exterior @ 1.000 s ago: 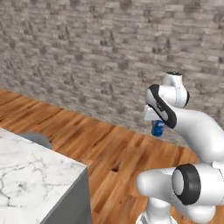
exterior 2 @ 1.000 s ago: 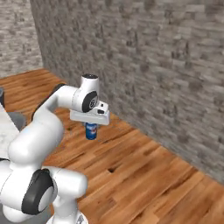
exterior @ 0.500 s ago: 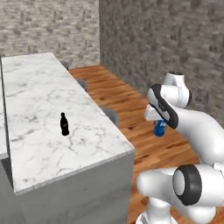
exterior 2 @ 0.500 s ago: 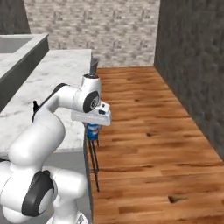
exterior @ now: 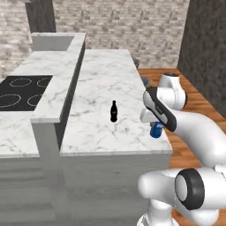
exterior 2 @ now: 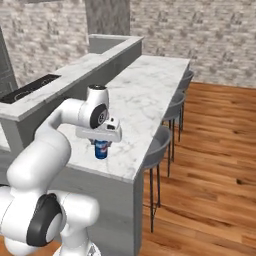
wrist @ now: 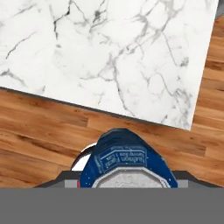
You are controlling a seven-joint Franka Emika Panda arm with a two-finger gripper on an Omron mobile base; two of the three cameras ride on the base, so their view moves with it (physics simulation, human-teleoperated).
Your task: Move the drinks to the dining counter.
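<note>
The jaws (exterior 2: 101, 148) grip the blue soda can (exterior 2: 101, 149) above the worktop's (exterior: 101, 79) near edge; the black bottle (exterior: 114, 111) stands mid-worktop.

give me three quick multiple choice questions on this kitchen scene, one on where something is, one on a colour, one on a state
1. Where does the black bottle stand?
A. on the dining counter
B. on the wood floor
C. on the stovetop

2. What colour is the can in the gripper?
A. red
B. green
C. blue

3. How is the bottle standing?
A. lying on its side
B. upright
C. held upside down

Answers: 1 A, the left base view shows it on the marble top, apart from the black stovetop beyond the raised ledge. 2 C, its blue body shows under the hand in both base views. 3 B, its narrow neck points straight up.
</note>
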